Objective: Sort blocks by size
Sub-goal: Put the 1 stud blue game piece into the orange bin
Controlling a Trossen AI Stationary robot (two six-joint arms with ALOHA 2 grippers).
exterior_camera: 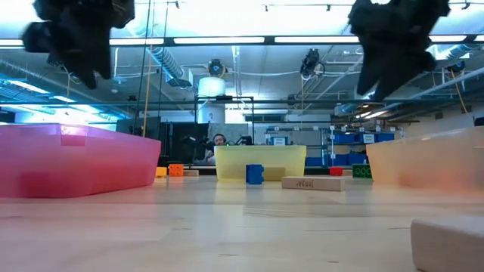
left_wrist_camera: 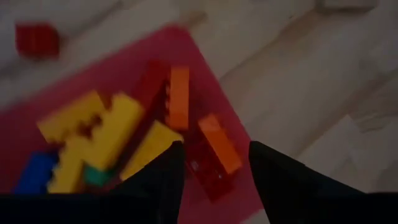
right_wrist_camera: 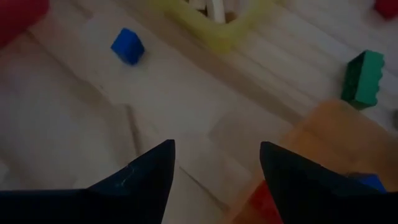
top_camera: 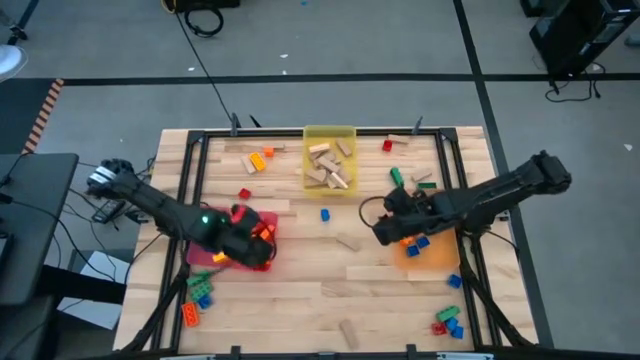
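My left gripper (top_camera: 256, 246) hangs over the red tray (top_camera: 212, 256), fingers apart. The tray holds yellow (left_wrist_camera: 93, 130), orange (left_wrist_camera: 179, 96) and blue (left_wrist_camera: 34, 171) blocks. An orange block on a red one (left_wrist_camera: 214, 152) shows between the fingers, lying in the tray below. My right gripper (top_camera: 384, 229) stands open above bare table beside the orange tray (top_camera: 432, 252), with nothing between its fingers (right_wrist_camera: 149, 168). The yellow tray (top_camera: 330, 155) at the far middle holds tan wooden blocks. Both grippers hang well above the table in the low view, left (exterior_camera: 87, 72) and right (exterior_camera: 378, 83).
On the table lie a blue block (top_camera: 325, 214), a wooden block (top_camera: 347, 243), orange blocks (top_camera: 258, 160), a red one (top_camera: 244, 193) and green ones (top_camera: 397, 178). Block clusters lie near the front left (top_camera: 197, 295) and front right (top_camera: 448, 322). A black frame rims the table.
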